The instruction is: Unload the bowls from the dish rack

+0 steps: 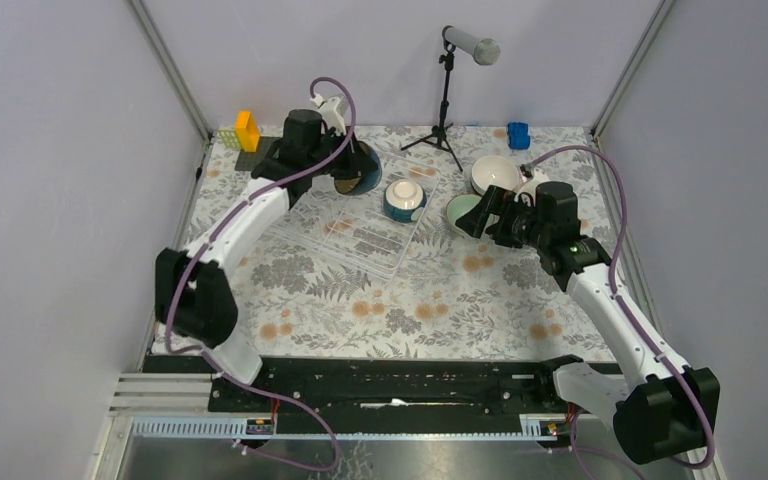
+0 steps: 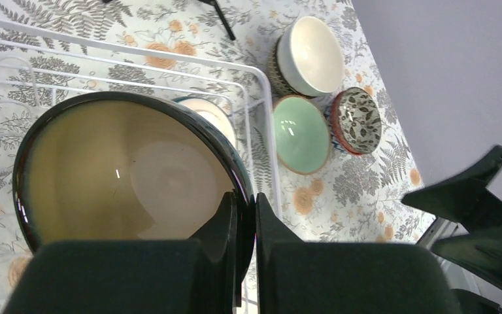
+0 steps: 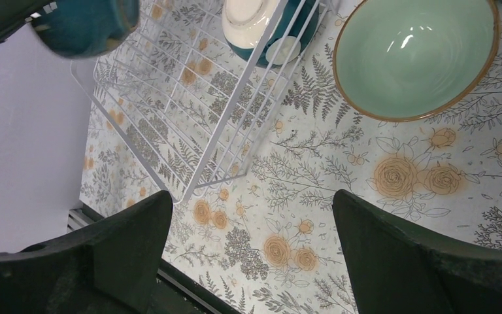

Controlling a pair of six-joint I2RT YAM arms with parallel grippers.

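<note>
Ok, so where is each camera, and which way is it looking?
Top external: high behind the arms, looking down on the table; left arm and right arm both show.
Left wrist: on the left arm, looking down past the left gripper, shut on the rim of the dark bowl.
Right wrist: on the right arm, looking down at the table between the fingers of the open right gripper.
Shared: both wrist views show the pale green bowl and the dish rack.
</note>
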